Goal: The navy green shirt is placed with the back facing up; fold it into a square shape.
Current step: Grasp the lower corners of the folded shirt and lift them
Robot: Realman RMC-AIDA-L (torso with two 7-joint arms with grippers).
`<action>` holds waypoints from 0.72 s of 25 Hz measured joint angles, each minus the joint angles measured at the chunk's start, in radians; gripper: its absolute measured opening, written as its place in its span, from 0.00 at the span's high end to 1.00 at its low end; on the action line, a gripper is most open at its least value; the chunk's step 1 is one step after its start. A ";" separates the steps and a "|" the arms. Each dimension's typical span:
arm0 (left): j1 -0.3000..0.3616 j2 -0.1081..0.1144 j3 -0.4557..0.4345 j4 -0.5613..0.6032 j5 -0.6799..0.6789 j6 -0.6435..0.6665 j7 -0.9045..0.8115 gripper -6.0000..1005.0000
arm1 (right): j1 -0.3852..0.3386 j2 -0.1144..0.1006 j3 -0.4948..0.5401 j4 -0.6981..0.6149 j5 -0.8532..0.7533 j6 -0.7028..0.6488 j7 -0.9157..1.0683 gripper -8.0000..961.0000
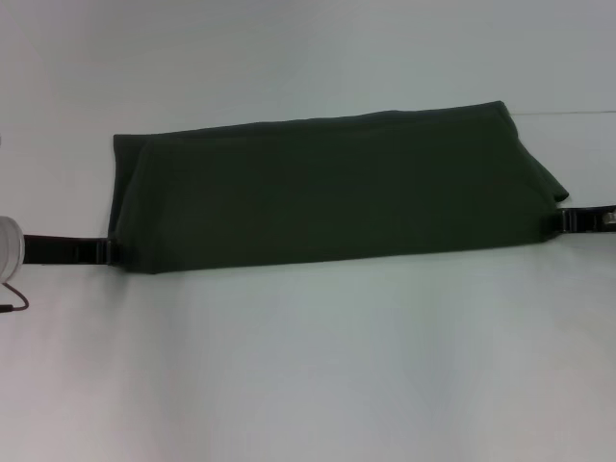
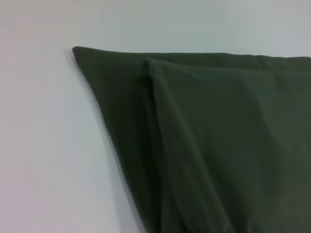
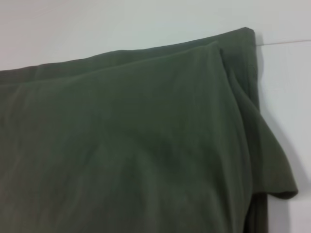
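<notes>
The left gripper (image 1: pixel 108 251) sits low at the shirt's left end, touching the near corner; whether it is pinching cloth I cannot tell. The navy green shirt (image 1: pixel 327 197) lies across the middle of the white tabletop (image 1: pixel 308 375) as a long band, one layer folded over another, probably halfway toward a square. The right gripper (image 1: pixel 568 220) meets the right end where a sleeve flap (image 3: pixel 277 170) sticks out; its grip is unclear too. Both seem placed to handle the ends together. No containers are present.
</notes>
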 joint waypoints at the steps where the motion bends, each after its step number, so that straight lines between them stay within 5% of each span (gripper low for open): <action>1: 0.000 0.000 0.000 0.001 0.000 0.000 0.000 0.99 | -0.002 0.000 0.002 0.000 0.002 0.000 -0.003 0.81; 4: 0.000 0.001 0.000 0.002 0.001 0.000 0.001 0.99 | -0.007 -0.001 0.005 -0.004 0.006 -0.005 -0.008 0.92; 18: 0.008 0.015 -0.010 0.048 0.010 0.082 0.001 0.99 | -0.036 0.005 0.024 -0.045 0.009 -0.114 -0.016 0.94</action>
